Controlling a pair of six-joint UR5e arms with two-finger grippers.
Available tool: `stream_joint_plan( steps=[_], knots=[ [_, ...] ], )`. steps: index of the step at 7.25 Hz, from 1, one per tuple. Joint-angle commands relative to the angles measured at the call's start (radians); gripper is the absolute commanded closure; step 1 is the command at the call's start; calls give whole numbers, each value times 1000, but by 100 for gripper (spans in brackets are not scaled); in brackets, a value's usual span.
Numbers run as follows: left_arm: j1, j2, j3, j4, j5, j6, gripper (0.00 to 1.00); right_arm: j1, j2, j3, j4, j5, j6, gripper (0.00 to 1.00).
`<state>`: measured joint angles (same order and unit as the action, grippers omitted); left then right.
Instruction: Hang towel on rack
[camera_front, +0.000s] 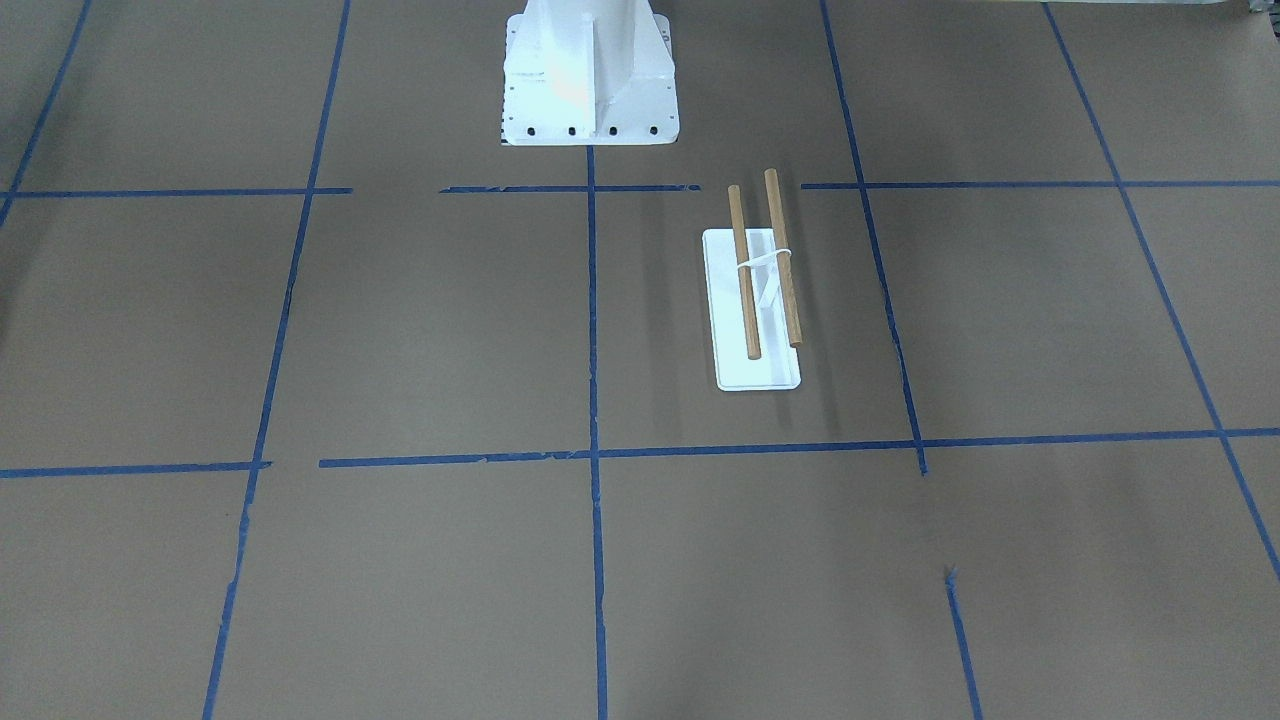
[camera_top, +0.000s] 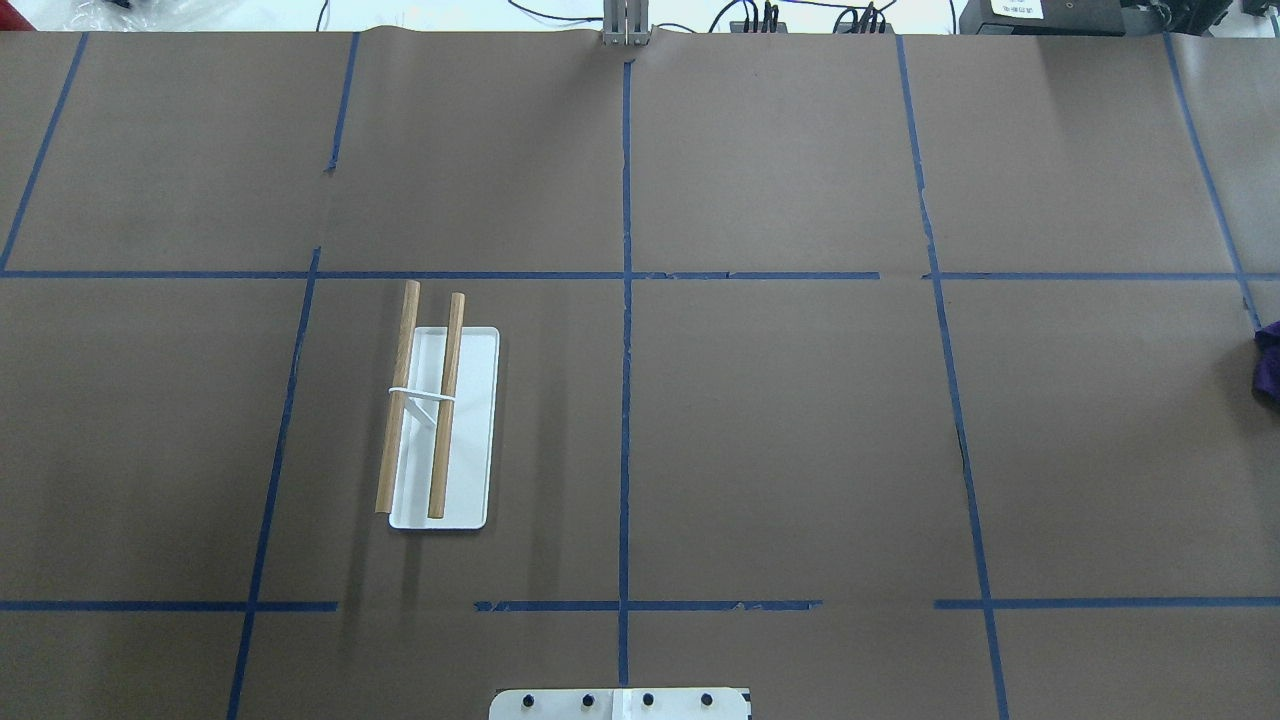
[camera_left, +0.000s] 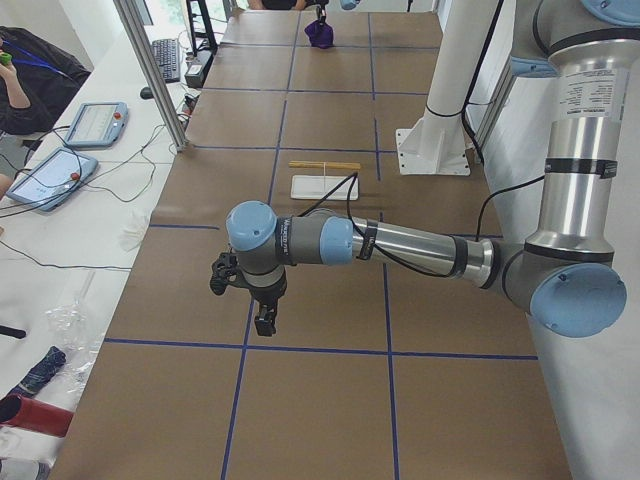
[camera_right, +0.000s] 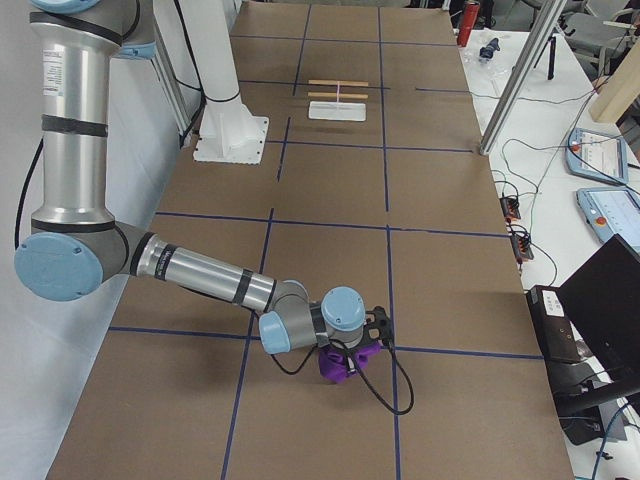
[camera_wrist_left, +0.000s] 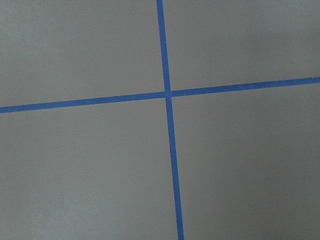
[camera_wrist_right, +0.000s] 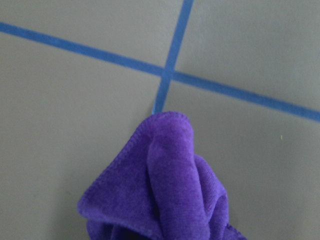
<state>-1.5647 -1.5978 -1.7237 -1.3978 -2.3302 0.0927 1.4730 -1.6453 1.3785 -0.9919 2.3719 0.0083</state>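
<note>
The rack stands on its white base with two brown rods side by side, nothing on them; it also shows small in the side views. The purple towel hangs bunched just above the table at the robot's far right, a sliver at the overhead view's edge, and fills the lower right wrist view. My right gripper is closed on it, holding it. My left gripper hangs over bare table, far from the rack; its state cannot be told.
The white bolted robot pedestal stands behind the rack. Blue tape lines grid the brown table. Metal posts rise at the far edge, with tablets, cables, a laptop and a seated person on the side benches.
</note>
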Motion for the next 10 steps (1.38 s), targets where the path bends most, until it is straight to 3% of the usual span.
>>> stream_joint_plan(
  steps=[1, 4, 6, 8, 10],
  knots=[
    [0, -11, 1, -1, 0, -2, 0, 64, 73, 173, -19, 17, 18, 100],
    [0, -57, -8, -65, 2, -2, 0, 2, 322, 206, -17, -11, 225, 100],
    [2, -83, -17, -209, 5, -4, 0, -130, 534, 211, -13, -118, 466, 100],
    [11, -164, -22, -352, -3, -301, 0, -315, 625, 293, -22, -323, 667, 100],
    [58, -166, -10, -669, -17, -625, 0, -452, 662, 399, -130, -504, 781, 100]
  ],
)
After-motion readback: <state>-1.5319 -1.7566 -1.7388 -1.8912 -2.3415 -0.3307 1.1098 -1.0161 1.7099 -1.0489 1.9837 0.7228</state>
